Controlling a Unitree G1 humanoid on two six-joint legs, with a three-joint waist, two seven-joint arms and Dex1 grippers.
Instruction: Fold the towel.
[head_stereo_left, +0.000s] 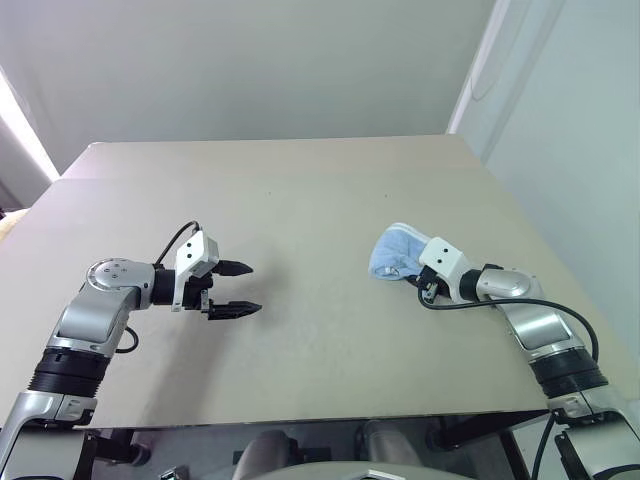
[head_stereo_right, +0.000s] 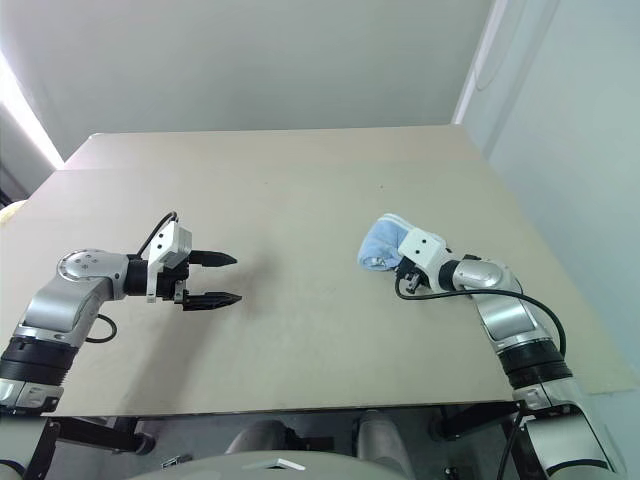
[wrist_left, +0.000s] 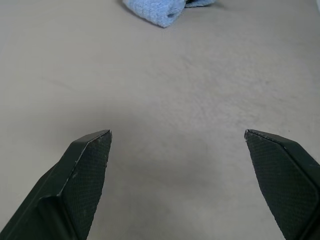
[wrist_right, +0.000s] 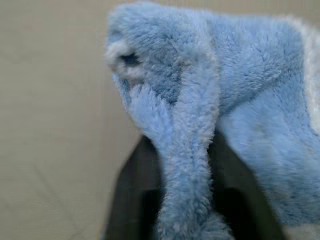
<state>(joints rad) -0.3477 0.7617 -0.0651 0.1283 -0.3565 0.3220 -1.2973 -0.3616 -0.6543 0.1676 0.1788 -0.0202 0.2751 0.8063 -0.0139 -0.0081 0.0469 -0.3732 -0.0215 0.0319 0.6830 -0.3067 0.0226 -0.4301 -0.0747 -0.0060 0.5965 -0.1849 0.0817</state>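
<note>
Right gripper (head_stereo_right: 392, 268), right of centre, with the bunched towel (head_stereo_right: 382, 243) between its fingers; left gripper (head_stereo_right: 222, 279), at left, spread wide over the bare counter (head_stereo_right: 300, 190).

We see the table (head_stereo_left: 300, 200) spread out ahead, and on it the towel (head_stereo_left: 392, 252) lies bunched toward the right side, well in from the far edge. The right gripper (head_stereo_left: 424, 283) sits just on the near side of the towel, up against it; in the right wrist view a fold of the towel (wrist_right: 187, 165) hangs between its fingers (wrist_right: 127, 195). The left gripper (head_stereo_left: 243, 289) hangs over the left part of the table, pointing toward the middle, well apart from the towel, with bare tabletop between them. In the left wrist view the towel (wrist_left: 157, 10) lies beyond its two spread fingers (wrist_left: 82, 175).
</note>
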